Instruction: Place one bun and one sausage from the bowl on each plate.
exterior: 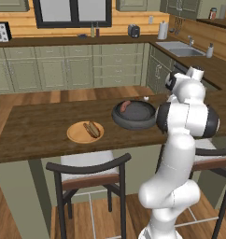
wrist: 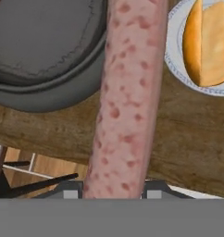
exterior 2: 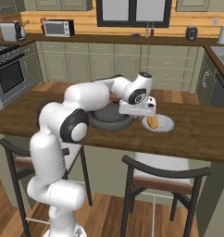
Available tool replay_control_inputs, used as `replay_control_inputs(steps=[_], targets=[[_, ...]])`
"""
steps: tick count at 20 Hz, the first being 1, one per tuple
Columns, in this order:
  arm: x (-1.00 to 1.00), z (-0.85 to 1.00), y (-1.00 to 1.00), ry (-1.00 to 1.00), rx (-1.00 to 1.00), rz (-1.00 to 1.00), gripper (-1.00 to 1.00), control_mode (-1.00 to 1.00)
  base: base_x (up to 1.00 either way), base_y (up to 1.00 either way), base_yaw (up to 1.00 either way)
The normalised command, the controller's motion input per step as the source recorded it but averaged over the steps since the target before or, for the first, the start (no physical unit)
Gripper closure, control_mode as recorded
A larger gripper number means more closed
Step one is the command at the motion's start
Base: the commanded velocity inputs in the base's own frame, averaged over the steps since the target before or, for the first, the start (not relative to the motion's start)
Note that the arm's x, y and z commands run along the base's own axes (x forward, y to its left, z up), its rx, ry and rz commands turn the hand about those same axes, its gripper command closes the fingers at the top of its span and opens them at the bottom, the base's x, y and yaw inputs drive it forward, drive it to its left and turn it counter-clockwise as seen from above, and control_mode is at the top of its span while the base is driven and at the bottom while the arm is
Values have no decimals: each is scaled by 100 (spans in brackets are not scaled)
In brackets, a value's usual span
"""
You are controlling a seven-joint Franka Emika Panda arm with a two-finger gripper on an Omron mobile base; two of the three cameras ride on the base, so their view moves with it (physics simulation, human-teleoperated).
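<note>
Over counter (wrist: 188, 139): gripper (wrist: 114, 190) clamps sausage (wrist: 125, 102)

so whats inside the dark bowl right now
One sausage lies against the far rim of the bowl; the floor that shows looks bare. The arm covers the bowl's right edge, so that part cannot be checked. A second sausage is in the gripper.

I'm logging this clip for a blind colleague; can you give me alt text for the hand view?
A speckled pink-red sausage runs up the middle of the frame from between the jaws of the gripper, which are shut on it. It hangs over the wooden counter, with the dark grey bowl at upper left and a bun on a pale plate at upper right.
</note>
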Motion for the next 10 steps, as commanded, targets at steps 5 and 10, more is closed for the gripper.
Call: replay_control_inputs(steps=[5,10], targets=[[0,-27,-13,2,0,14,100,-100,0,0,0],[0,-40,0,0,0,7,100,-100,0,0,0]])
